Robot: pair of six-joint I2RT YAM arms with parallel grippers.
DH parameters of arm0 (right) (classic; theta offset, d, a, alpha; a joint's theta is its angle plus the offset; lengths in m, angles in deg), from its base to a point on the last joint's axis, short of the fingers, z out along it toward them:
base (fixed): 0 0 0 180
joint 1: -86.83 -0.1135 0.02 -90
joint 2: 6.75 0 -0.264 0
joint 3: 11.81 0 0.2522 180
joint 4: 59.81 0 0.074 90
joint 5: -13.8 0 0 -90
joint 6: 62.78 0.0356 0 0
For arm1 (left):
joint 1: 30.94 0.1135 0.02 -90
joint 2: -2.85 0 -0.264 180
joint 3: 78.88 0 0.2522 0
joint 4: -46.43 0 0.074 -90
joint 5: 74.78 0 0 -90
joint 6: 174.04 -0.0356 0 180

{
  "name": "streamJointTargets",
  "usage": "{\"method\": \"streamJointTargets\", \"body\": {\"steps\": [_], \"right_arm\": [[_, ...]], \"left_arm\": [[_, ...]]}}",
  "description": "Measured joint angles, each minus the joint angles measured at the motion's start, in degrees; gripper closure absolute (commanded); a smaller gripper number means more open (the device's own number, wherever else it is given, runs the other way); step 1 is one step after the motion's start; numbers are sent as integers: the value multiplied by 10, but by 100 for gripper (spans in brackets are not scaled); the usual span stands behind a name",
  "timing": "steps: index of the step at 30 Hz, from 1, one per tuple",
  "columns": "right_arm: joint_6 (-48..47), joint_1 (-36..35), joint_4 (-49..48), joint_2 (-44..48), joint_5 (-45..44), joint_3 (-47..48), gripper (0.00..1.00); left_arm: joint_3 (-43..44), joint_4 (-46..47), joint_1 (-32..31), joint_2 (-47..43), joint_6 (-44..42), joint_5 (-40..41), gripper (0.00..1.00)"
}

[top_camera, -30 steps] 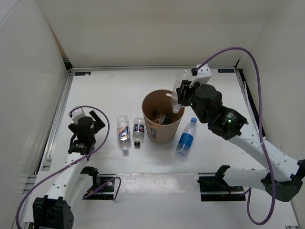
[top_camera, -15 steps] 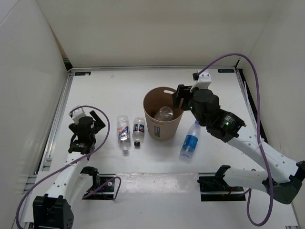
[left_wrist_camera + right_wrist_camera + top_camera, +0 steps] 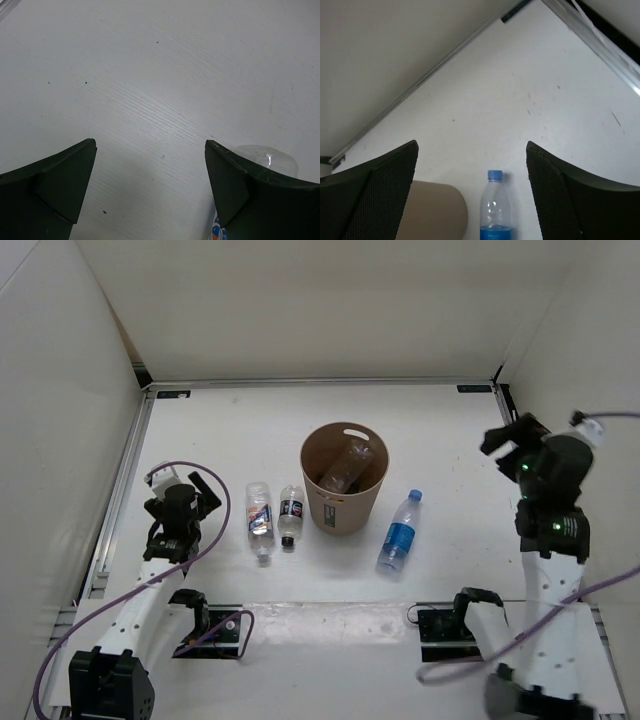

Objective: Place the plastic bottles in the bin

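You've got two of the five in: an unlabelled bottle (image 3: 347, 465) is lying slanted inside the bin (image 3: 340, 515). The other three are flat on the table. The blue-label bottle (image 3: 397, 533) is just right of the bin, cap pointing away from the arm bases. The white-label bottle (image 3: 259, 520) and the short dark-label bottle (image 3: 291, 513) are side by side just left of it. Both grippers are empty with jaws spread wide. The right gripper (image 3: 508, 435) is up near the right wall, and the left gripper (image 3: 205, 490) is low over bare table left of that pair. Stuff I'd watch: these are light, round and on their sides, so a finger landing off-centre will probably roll one away instead of pinching it. The two on the left are nearly touching, so going for one could easily knock the other. The blue one sits close to the bin, so a wide approach might clip the bin and shove it. Let go off-centre and a bottle could bounce off the rim.
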Motion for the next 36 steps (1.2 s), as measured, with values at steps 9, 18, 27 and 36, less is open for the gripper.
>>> {"method": "streamJointTargets", "body": {"steps": [9, 18, 27, 36], "right_arm": [[28, 137, 2, -120, 260, -159, 10], [54, -66, -23, -267, 216, -158, 10], [80, -152, -45, -399, 182, -147, 10], [104, -189, -58, -424, 167, -129, 18]], "left_arm": [[0, 0, 0, 0, 0, -1, 0], [0, 0, 1, 1, 0, -2, 0], [0, 0, 2, 1, 0, -2, 0], [0, 0, 3, 1, 0, -2, 0]]}}
